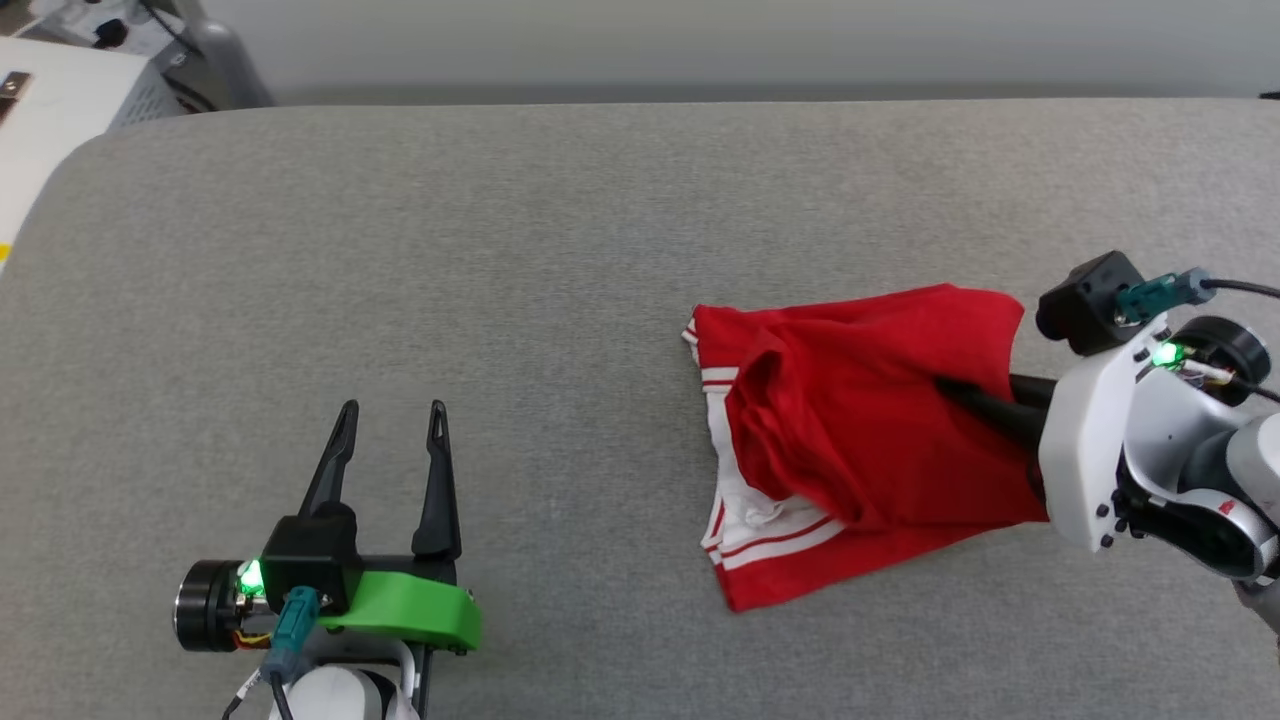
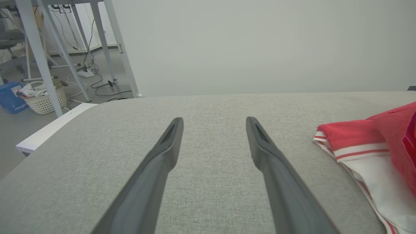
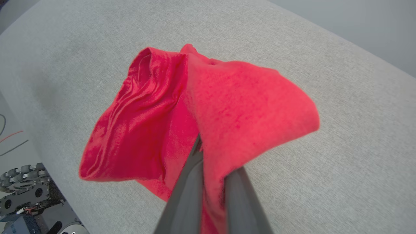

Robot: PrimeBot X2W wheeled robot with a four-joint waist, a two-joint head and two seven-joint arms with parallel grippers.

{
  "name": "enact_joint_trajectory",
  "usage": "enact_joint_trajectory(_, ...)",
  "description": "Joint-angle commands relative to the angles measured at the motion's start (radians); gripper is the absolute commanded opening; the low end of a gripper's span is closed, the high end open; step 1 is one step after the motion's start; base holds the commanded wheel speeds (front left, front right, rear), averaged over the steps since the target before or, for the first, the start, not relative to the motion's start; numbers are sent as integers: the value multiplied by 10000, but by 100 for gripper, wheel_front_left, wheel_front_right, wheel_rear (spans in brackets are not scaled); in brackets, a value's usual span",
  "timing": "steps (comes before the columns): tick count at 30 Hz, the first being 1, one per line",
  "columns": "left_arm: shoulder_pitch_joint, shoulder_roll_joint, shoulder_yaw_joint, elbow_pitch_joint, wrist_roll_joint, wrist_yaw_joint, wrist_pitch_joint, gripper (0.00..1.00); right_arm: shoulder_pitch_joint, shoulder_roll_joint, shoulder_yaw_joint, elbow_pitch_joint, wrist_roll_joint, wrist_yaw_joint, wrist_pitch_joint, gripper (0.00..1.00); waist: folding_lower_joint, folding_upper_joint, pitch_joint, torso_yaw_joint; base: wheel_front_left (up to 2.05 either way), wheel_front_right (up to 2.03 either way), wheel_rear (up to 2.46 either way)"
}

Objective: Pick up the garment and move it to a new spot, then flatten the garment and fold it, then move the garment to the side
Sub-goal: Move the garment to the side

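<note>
Here, in the head view, the garment [image 1: 860,430] lies bunched on the right half of the grey padded surface [image 1: 450,250]. It is a red jersey crumpled into a rough heap, with a white panel and red-and-white striped trim showing along its left and lower edges. The right gripper [image 1: 945,385] reaches in from the right edge of the view. Its dark fingers grip the red cloth at the right end of the heap, and a fold covers their tips. The left gripper [image 1: 392,410] sits at the lower left, well apart from the garment. Its two fingers are spread, point up the view and have nothing between them.

In the left wrist view, those fingers stand wide apart over bare grey fabric. The garment shows at the right edge, with the striped hem and white panel nearer the camera and the red cloth rising behind. Past the surface's far left corner are white frame legs [image 2: 35,58], a white basket [image 2: 44,97], a blue box [image 2: 9,97] and cables on the floor.

In the right wrist view, the right gripper's fingers are drawn close together and pinch a fold of the red cloth between them. The cloth drapes over the fingers and fans out beyond them in two lobes, a shiny creased one to the left and a matte flap to the right, slightly blurred. Grey surface lies all around it. Part of the robot's wheeled base [image 3: 26,188] shows at the lower left.
</note>
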Motion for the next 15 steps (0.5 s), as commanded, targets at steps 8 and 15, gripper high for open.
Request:
enact_joint_trajectory(8, -582, 153, 114, -370, 234, -72, -57, 100, -704, -684, -659, 251, 64, -7, 173, 0, 0, 0, 1318, -1861, 0, 0, 0)
enact_joint_trajectory(15, -1118, 400, 171, -806, 406, -86, -57, 100, -1380, -1574, -1152, 1374, -338, -7, 313, 0, 0, 0, 2413, -2178, 0, 0, 0)
